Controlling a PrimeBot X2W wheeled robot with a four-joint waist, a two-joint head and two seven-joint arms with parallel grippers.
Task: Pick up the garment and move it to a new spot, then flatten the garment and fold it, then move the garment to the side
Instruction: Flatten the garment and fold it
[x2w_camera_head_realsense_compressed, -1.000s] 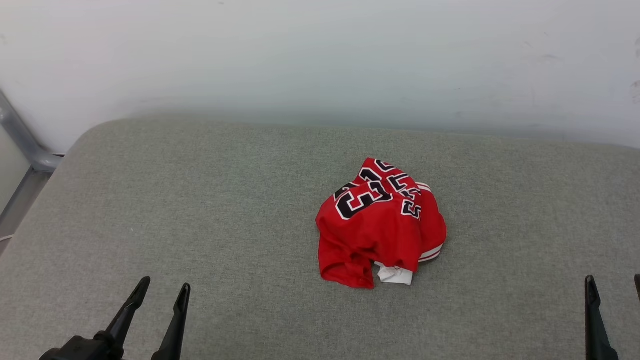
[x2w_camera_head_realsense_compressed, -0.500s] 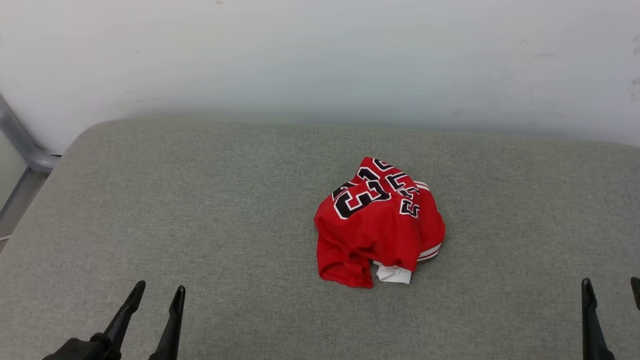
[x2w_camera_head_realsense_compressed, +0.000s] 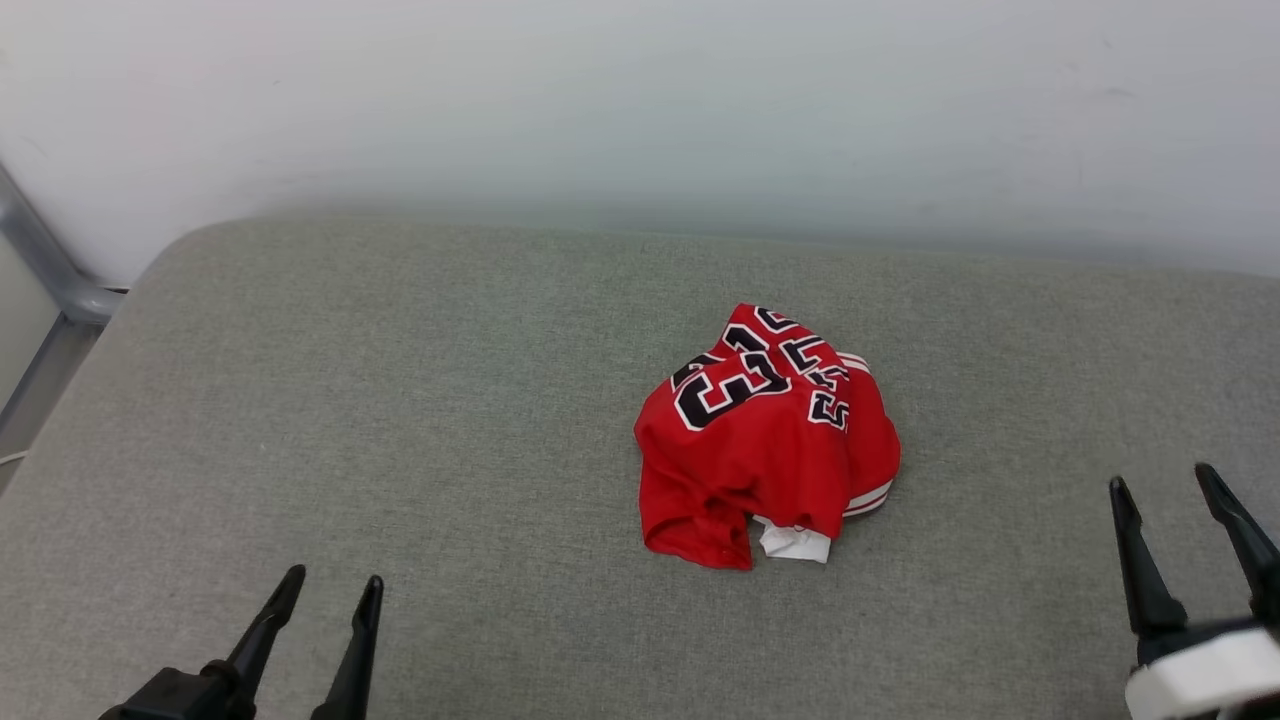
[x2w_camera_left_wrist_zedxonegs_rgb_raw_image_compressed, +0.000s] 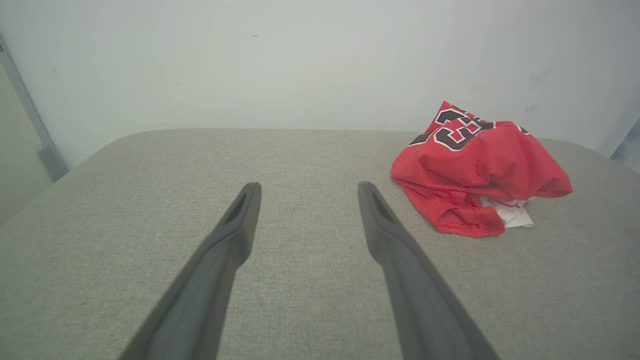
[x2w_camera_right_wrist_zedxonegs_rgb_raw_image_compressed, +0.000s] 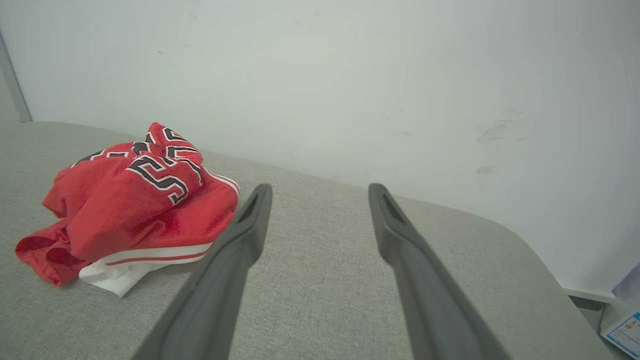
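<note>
1. Head view: the crumpled red jersey (x2w_camera_head_realsense_compressed: 765, 440) lies slightly right of the middle of the grey fabric cushion (x2w_camera_head_realsense_compressed: 400, 400), well apart from both hands. The left hand (x2w_camera_head_realsense_compressed: 334, 577) and the right hand (x2w_camera_head_realsense_compressed: 1161, 478) hover low at either side, fingers spread and empty.
2. Left wrist view: the spread fingers point over bare cushion, with the jersey ahead to their right.
3. Right wrist view: the fingers are spread. The jersey lies left of them, its striped trim and a white scrap showing.
</note>
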